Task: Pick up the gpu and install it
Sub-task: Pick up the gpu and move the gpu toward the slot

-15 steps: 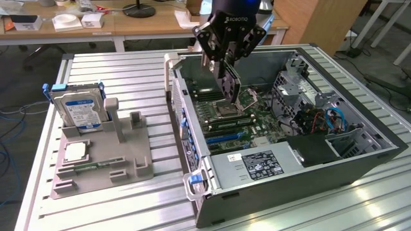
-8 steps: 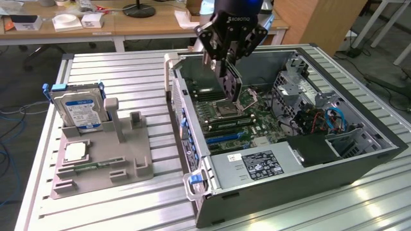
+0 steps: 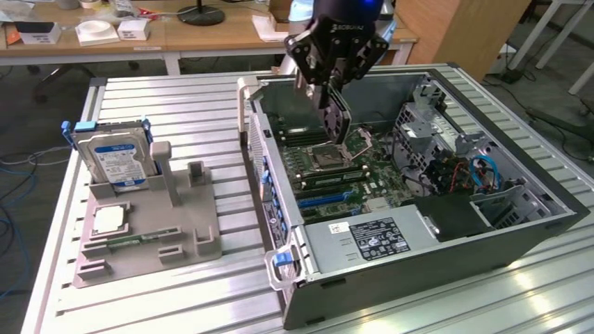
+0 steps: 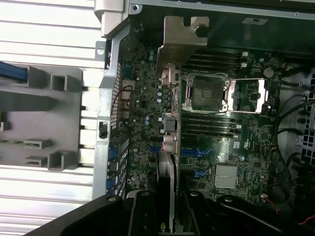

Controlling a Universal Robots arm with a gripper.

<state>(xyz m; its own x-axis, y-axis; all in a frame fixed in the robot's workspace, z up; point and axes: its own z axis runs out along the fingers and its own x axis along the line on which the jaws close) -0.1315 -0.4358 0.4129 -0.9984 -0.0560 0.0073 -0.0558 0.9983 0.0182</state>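
Pincer: the dark two-fingered pincer is clamped on the thin, flat, black rectangular gpu, which is pinched at its upper end.
Gpu position: the gpu is held on edge above the green motherboard, inside the open grey metal computer case. It is apart from the board and not yet seated.
Slot alignment: the long blue expansion slots are judged to be the target. If the gpu is brought down off-line or tilted, it could jam on a slot's rim and its contacts could be scraped.
Bracket: the grey metal plate at the far end of the gpu is taken to be its end bracket. It could be caught on the case wall if the gpu is lowered askew.
Neighbours: the open silver processor socket lies just beside the line of the gpu and could be struck by a drifting edge.
Grip: a narrow hold on a long card is judged liable to pivot once pressing force is applied.
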